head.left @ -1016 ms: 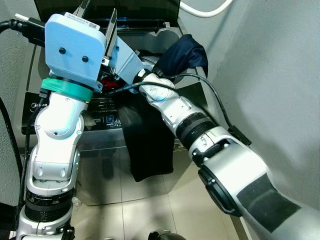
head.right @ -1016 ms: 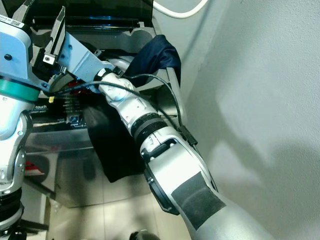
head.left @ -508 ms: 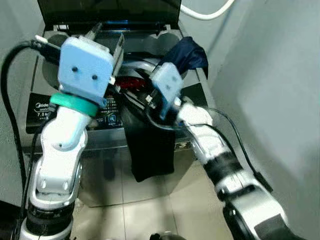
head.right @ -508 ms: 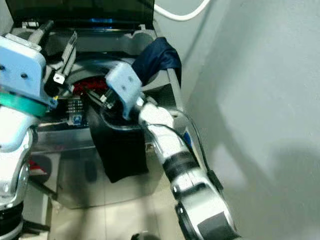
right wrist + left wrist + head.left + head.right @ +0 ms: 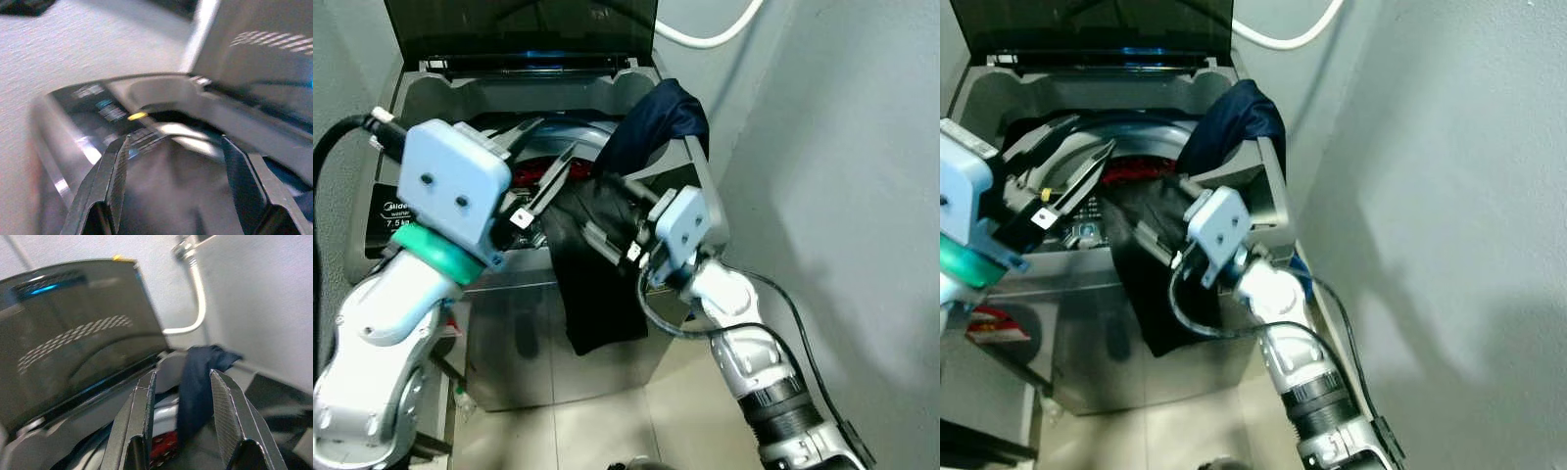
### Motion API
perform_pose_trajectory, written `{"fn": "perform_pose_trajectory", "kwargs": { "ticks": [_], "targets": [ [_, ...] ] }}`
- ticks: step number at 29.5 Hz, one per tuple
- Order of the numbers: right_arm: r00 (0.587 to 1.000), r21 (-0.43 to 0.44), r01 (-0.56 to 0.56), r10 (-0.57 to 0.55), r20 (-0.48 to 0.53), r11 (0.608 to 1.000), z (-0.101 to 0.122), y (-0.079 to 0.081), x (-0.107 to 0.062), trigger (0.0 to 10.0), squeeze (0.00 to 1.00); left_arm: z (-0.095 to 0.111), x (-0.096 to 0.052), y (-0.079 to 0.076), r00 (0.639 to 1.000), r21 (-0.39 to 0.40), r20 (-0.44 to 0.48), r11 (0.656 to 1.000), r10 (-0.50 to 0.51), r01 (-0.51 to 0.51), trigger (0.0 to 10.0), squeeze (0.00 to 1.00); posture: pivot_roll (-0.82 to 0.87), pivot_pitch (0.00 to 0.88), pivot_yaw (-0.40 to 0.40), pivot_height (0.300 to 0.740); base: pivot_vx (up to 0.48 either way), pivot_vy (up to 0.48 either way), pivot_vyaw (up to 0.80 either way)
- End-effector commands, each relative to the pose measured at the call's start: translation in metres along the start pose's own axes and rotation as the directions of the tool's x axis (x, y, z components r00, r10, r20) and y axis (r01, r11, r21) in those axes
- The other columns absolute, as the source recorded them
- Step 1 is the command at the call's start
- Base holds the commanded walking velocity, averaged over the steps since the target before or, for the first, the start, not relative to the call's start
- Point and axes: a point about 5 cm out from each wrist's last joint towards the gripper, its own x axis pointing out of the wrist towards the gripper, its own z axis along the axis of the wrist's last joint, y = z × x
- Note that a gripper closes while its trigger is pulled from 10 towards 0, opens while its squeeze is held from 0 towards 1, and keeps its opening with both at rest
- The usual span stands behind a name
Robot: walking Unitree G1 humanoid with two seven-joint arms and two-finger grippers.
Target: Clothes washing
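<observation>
The top-loading washer [image 5: 423, 94] stands with its dark lid [image 5: 509, 29] raised. A navy garment [image 5: 658, 116] is draped over the right rim. A black garment [image 5: 597, 284] hangs from the drum down the front panel. Something red [image 5: 530, 172] lies inside the drum. My left gripper [image 5: 558, 135] hovers over the drum's front left, open and holding nothing. My right gripper [image 5: 590, 201] is open too, just in front of the black garment at the front rim. Between the open fingers [image 5: 139, 416], the left wrist view shows the navy garment [image 5: 195, 382].
A white hose [image 5: 705, 39] loops behind the washer. A grey wall [image 5: 842, 176] stands close on the right. The control panel [image 5: 386, 208] is at the front left. Tiled floor [image 5: 607, 431] lies in front of the machine.
My right gripper has drawn back out of the drum to the front rim. My left gripper has dropped lower and toward the front of the washer. The camera now shows more of the washer.
</observation>
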Motion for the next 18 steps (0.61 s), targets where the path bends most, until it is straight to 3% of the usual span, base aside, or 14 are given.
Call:
{"fn": "perform_pose_trajectory", "kwargs": {
  "ticks": [1,11,18],
  "targets": [
    [0.999,-0.001,-0.033,0.033,0.002,0.999,0.003,0.005,0.001,10.0,0.00,0.002,-0.004,0.001,0.999,0.028,-0.004,0.998,0.050,-0.050,10.0,0.00,0.14,0.092,-0.034,0.740,0.000,0.000,0.00],
    [0.996,-0.019,-0.087,0.086,-0.019,0.996,0.001,0.016,0.006,10.0,0.00,0.002,-0.010,-0.002,0.983,0.117,0.008,0.976,0.185,-0.185,10.0,0.00,0.14,0.090,-0.048,0.740,0.000,0.000,0.00],
    [0.996,-0.020,-0.090,0.089,-0.031,0.996,-0.001,0.020,0.007,10.0,0.00,-0.004,-0.026,-0.007,0.968,-0.002,-0.089,0.972,0.235,-0.236,10.0,0.00,0.15,0.093,-0.049,0.740,0.000,0.000,0.00]
  ]
}}
